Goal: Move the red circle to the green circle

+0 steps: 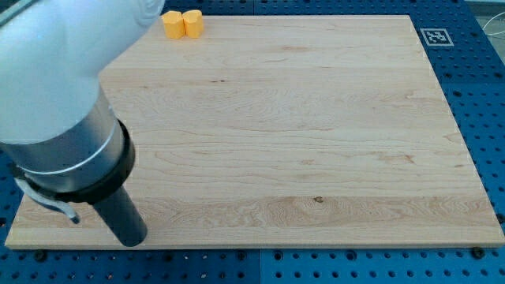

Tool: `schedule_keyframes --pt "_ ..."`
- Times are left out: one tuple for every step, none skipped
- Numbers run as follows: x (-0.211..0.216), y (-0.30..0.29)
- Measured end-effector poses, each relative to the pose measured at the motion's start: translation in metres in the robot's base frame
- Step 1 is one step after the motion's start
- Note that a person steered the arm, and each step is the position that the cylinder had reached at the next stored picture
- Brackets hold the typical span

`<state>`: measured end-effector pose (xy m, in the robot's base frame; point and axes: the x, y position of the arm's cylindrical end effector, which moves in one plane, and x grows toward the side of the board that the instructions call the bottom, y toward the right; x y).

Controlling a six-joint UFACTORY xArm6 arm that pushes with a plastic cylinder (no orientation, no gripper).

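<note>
- Our arm (63, 118) fills the view's left, reaching down from the top-left corner. The bulky grey housing sits so close to the camera that it blocks a large part of the board (316, 158) behind it.
- Our dark rod (122, 217) comes out below the housing and ends near the board's bottom-left edge. My tip (134, 241) looks to be resting at that edge with no block beside it.
- We carry no pincer at all, only this rod, so nothing is gripped or held; all we can do is push.
- Up and to the right of my tip, well apart from it, two yellow blocks (182, 24) sit touching each other at the board's top edge. Their shapes are hard to make out, and the arm's housing crowds the left one.
- Neither the red circle nor the green circle shows anywhere. We judge they may lie behind the arm on the left, but we cannot tell.
- Rightward from my tip the wood carries no blocks, with only a small dark knot (319, 199) in the grain.
- Far right, off the board's top corner, a black-and-white marker tag (435, 36) lies on the blue pegboard table (481, 102).
</note>
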<state>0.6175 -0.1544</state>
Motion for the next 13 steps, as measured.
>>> schedule_keyframes --pt "-0.011 -0.037" --pt "-0.034 -0.08" --pt "-0.062 -0.123" --pt "-0.086 -0.15" --pt "-0.088 -0.151" --pt "-0.088 -0.151" --pt "-0.104 -0.15" --pt "-0.113 -0.15" --pt "-0.114 -0.151" --pt "-0.114 -0.15" --pt "-0.106 -0.15" --pt "-0.107 -0.151" --pt "-0.114 -0.15"
